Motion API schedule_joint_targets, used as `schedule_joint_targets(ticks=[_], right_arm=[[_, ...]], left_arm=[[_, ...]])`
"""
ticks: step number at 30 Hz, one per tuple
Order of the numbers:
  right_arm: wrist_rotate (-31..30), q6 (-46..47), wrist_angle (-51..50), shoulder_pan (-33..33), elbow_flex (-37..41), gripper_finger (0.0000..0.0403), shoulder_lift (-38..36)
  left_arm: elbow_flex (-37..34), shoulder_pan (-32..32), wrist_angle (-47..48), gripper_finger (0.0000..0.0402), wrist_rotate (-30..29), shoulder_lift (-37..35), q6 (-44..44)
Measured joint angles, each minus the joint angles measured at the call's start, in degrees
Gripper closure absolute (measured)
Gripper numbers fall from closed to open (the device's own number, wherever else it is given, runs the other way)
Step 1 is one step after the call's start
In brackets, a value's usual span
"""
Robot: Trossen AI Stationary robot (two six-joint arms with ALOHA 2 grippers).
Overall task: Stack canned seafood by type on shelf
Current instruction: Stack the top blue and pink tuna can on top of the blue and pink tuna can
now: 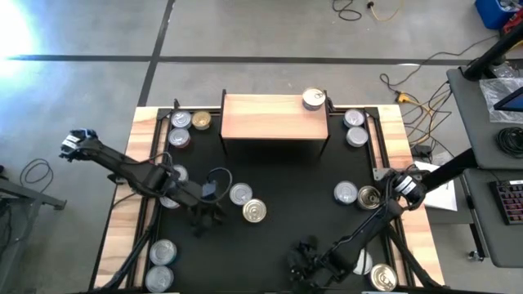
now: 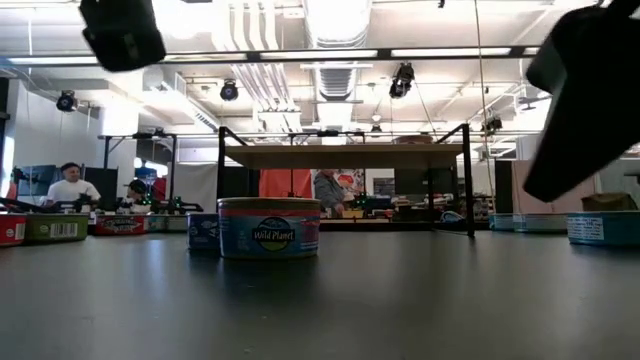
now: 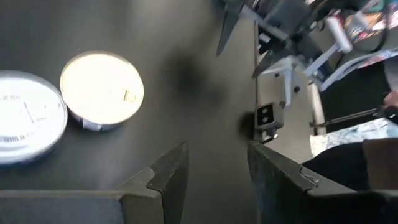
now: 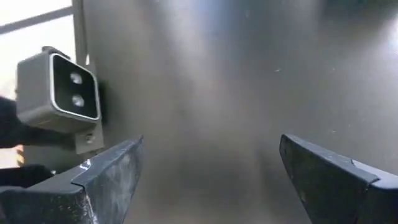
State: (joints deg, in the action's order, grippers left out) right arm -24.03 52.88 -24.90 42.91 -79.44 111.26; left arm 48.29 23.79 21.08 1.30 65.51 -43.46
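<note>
Tins of seafood lie scattered over the black mat (image 1: pixel 278 175) while one silver-topped can (image 1: pixel 313 100) already sits on the wooden shelf (image 1: pixel 274 117), at its right end. Nearest the low camera, a blue-labelled tin (image 2: pixel 268 227) reads "Wild Planet". Left gripper (image 3: pixel 214 171) hovers near two tins (image 3: pixel 102 90) with fingers narrowly parted, holding nothing; right gripper (image 4: pixel 208 171) is spread wide and empty above bare mat.

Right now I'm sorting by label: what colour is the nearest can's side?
Blue, on the nearest can; low view.
</note>
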Motion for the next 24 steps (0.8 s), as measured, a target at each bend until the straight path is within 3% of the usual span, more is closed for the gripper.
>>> schedule_joint_targets(ticks=[9, 16, 24], right_arm=[[-1.4, -13.3, -0.1, -6.8, 1.0, 0.0037, -1.2], [11.9, -16.2, -0.4, -15.1, 1.0, 0.0037, -3.3], [9.2, -16.7, -0.9, -19.7, 1.0, 0.0037, -5.8]], left_arm=[[-0.2, 2.2, 0.2, 0.0253, -1.3, 10.4, 0.3], [-0.2, 3.6, 0.4, 0.0253, 4.0, 18.7, 0.3], [-4.9, 5.0, -2.1, 0.0253, 7.1, 20.4, -0.4]])
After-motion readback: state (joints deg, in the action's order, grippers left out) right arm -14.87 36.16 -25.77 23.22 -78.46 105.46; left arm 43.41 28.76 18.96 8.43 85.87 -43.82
